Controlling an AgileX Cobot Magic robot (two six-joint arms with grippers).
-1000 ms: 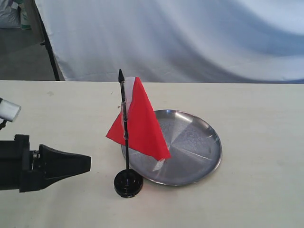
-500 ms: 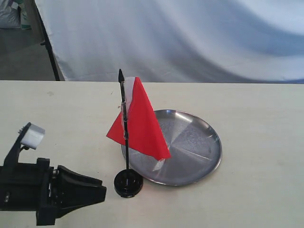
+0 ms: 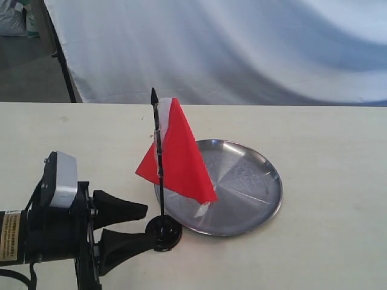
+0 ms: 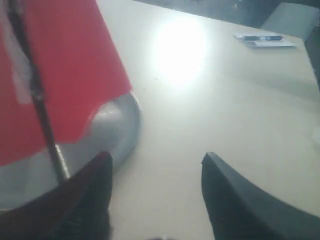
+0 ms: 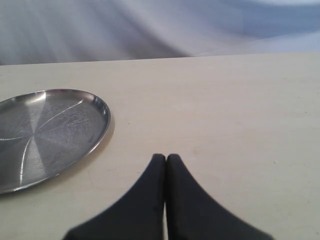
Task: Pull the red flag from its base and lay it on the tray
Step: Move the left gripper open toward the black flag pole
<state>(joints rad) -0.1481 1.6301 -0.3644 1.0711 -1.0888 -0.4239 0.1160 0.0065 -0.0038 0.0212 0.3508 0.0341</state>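
The red flag (image 3: 177,154) stands upright on its thin black pole (image 3: 160,172), which is plugged into the small black base (image 3: 164,233). Just behind and to the right lies the silver tray (image 3: 248,184). My left gripper (image 3: 149,224) is open well above the table, its fingertips at the base's left side in the exterior view. In the left wrist view the flag (image 4: 65,65), the pole (image 4: 44,117) and the tray (image 4: 120,127) sit beside one finger (image 4: 97,175); the base is hidden there. My right gripper (image 5: 166,159) is shut and empty, near the tray (image 5: 47,130). It is outside the exterior view.
A white cloth backdrop (image 3: 242,48) hangs behind the table, with a black stand leg (image 3: 63,69) at the back left. A paper with a pen (image 4: 260,40) lies on the far part of the table in the left wrist view.
My left gripper has moved right toward the base, turned a bit and spread its fingers. The flag, base and tray have not moved.
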